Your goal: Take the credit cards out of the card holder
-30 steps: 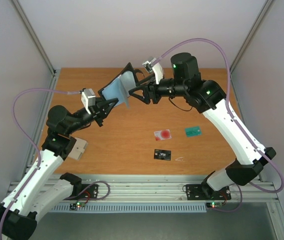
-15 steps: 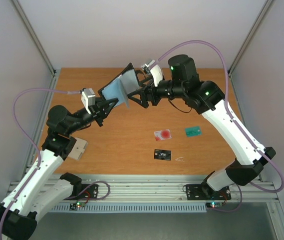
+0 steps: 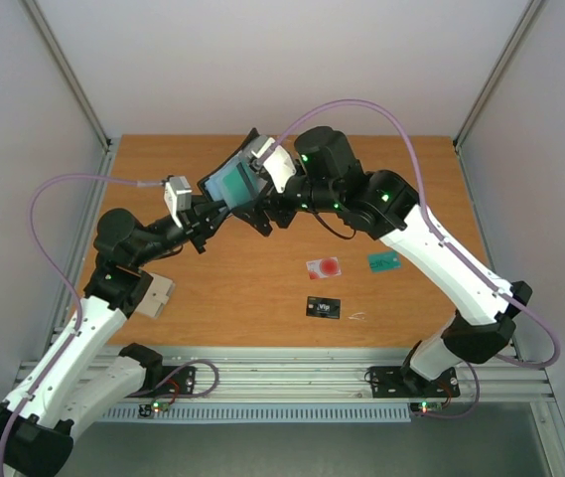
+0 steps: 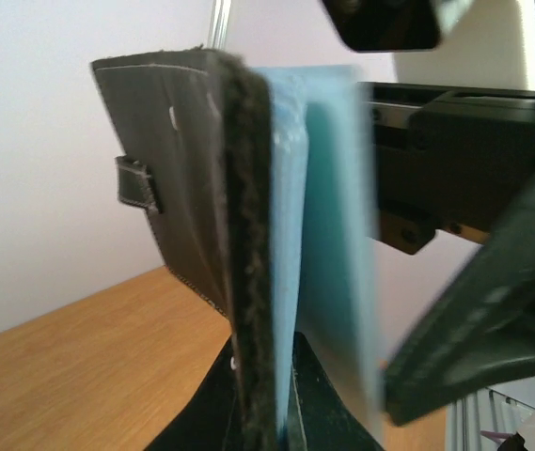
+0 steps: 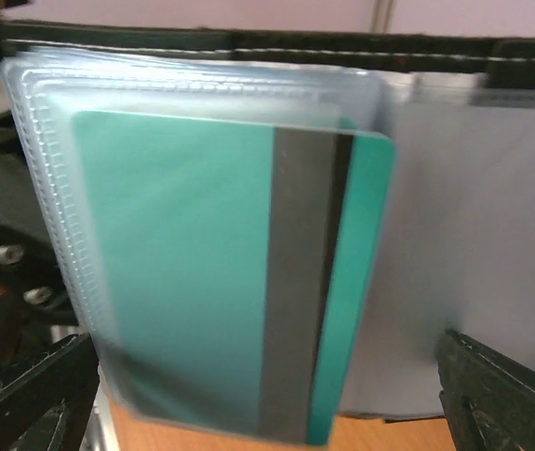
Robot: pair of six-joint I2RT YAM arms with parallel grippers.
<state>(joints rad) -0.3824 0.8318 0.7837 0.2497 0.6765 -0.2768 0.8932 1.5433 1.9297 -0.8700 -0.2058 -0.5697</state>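
My left gripper (image 3: 212, 204) is shut on the lower edge of the black card holder (image 3: 230, 177) and holds it open and upright above the back of the table. In the left wrist view the gripper (image 4: 272, 381) clamps the holder's black cover (image 4: 192, 178) and pale blue sleeves (image 4: 328, 216). My right gripper (image 3: 254, 207) is open, right against the holder. In the right wrist view its fingers (image 5: 497, 399) stand wide apart around a teal-green card (image 5: 201, 272) with a dark stripe, inside a clear sleeve. A whitish card with a red spot (image 3: 324, 266), a teal card (image 3: 384, 260) and a black card (image 3: 324, 308) lie on the table.
A pale wooden block (image 3: 155, 295) lies by the left arm near the table's left edge. A small white scrap (image 3: 356, 317) lies right of the black card. Metal frame posts and grey walls enclose the table; an aluminium rail (image 3: 292, 383) runs along the near edge.
My right arm has swung left and closed in on the card holder. The holder's pale sleeve has been turned, and a teal-green card now faces up. The left arm has barely moved.
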